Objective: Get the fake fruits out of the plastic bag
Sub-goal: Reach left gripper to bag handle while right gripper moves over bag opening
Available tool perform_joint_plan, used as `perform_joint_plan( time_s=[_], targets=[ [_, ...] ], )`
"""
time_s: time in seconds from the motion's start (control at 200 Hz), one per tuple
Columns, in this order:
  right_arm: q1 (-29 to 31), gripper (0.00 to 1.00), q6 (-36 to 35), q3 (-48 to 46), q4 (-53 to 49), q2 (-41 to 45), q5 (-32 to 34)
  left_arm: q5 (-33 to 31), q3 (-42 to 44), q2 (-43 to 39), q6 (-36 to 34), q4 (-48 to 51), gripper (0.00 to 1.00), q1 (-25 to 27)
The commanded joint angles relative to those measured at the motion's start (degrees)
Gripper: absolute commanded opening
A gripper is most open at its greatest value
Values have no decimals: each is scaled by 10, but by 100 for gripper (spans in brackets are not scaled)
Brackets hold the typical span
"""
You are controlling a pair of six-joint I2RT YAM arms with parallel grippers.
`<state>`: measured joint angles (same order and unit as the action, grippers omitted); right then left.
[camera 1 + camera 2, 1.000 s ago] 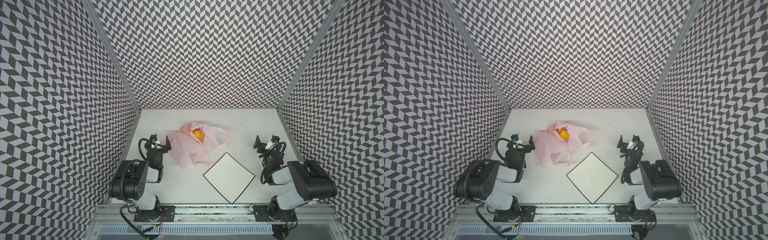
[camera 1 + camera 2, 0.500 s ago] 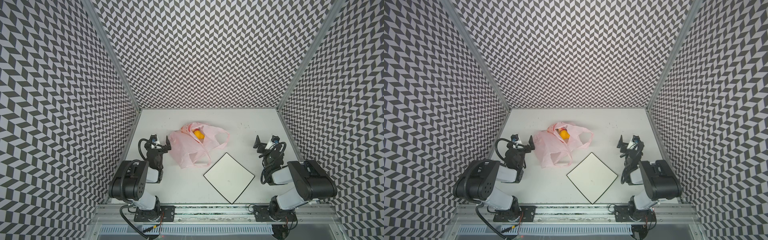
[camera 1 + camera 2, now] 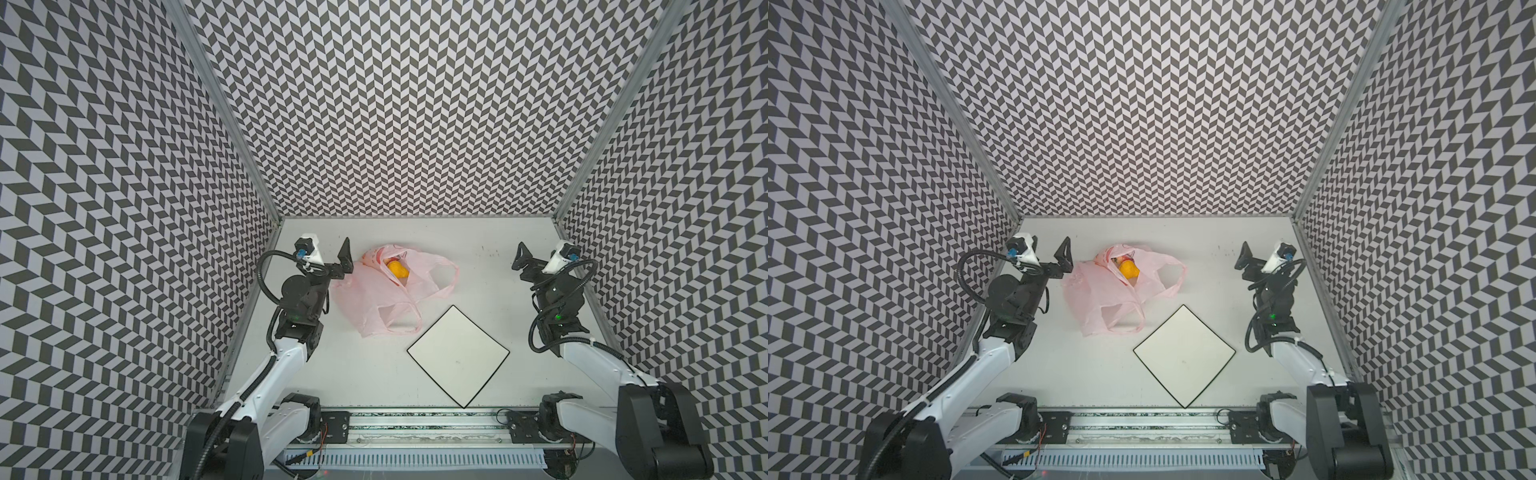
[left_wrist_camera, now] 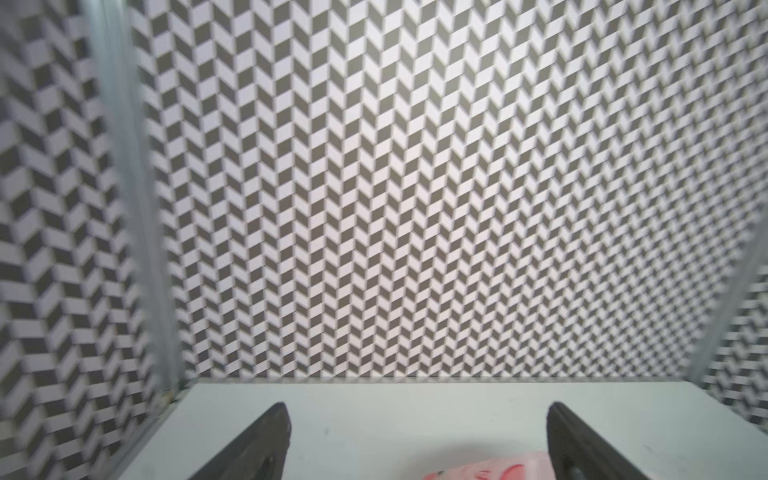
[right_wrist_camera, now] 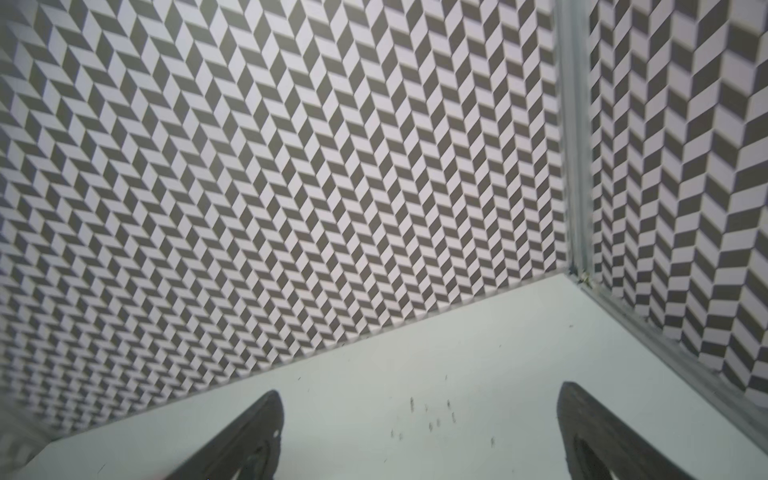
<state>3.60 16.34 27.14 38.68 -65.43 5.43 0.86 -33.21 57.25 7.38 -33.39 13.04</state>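
The pale-pink plastic bag [image 3: 365,299] [image 3: 1092,299] lies crumpled left of the table's middle, with both loop handles spread toward the front and right. A yellow-orange fake fruit [image 3: 398,269] [image 3: 1128,270] shows in its open mouth; the other fruits are hidden inside. My left gripper [image 3: 332,259] [image 3: 1050,262] [image 4: 417,407] stands open right beside the bag's left edge, holding nothing. In the left wrist view a bit of the bag [image 4: 490,471] peeks up near one finger. My right gripper [image 3: 536,259] [image 3: 1260,259] [image 5: 419,390] is open over bare table at the far right.
A flat white square plate [image 3: 457,357] [image 3: 1183,353] with a thin black rim lies corner-on in front of the bag, toward the right. Patterned walls close in the table on the left, back and right.
Both arms have unfolded from their tucked pose, and both grippers have shifted toward the back wall. The bag and plate have not moved.
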Motion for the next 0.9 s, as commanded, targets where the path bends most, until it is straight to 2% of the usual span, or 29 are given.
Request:
perform_joint_plan(
  time_s=[0.0,0.05,0.17,0.321,0.441,0.541,0.596,0.671,0.897],
  targets=[
    [3,100,54,39,-129,29,-115,65,-57,-28,-4,175,95,65],
    [3,100,60,54,-165,39,-151,66,-90,-33,-33,228,95,107],
    [3,99,80,69,-237,64,-190,45,-178,-26,-125,379,95,210],
    [3,99,88,65,-285,98,-203,-9,-278,16,-251,572,93,323],
    [2,99,97,50,-291,128,-204,-104,-329,81,-322,732,96,442],
    [2,99,109,34,-279,151,-200,-224,-341,145,-318,836,100,524],
    [2,99,113,29,-275,158,-197,-270,-346,176,-297,877,99,543],
    [2,99,113,27,-277,163,-195,-284,-346,196,-285,905,98,549],
    [1,99,113,28,-285,168,-192,-317,-318,183,-293,869,95,549]
  ],
)
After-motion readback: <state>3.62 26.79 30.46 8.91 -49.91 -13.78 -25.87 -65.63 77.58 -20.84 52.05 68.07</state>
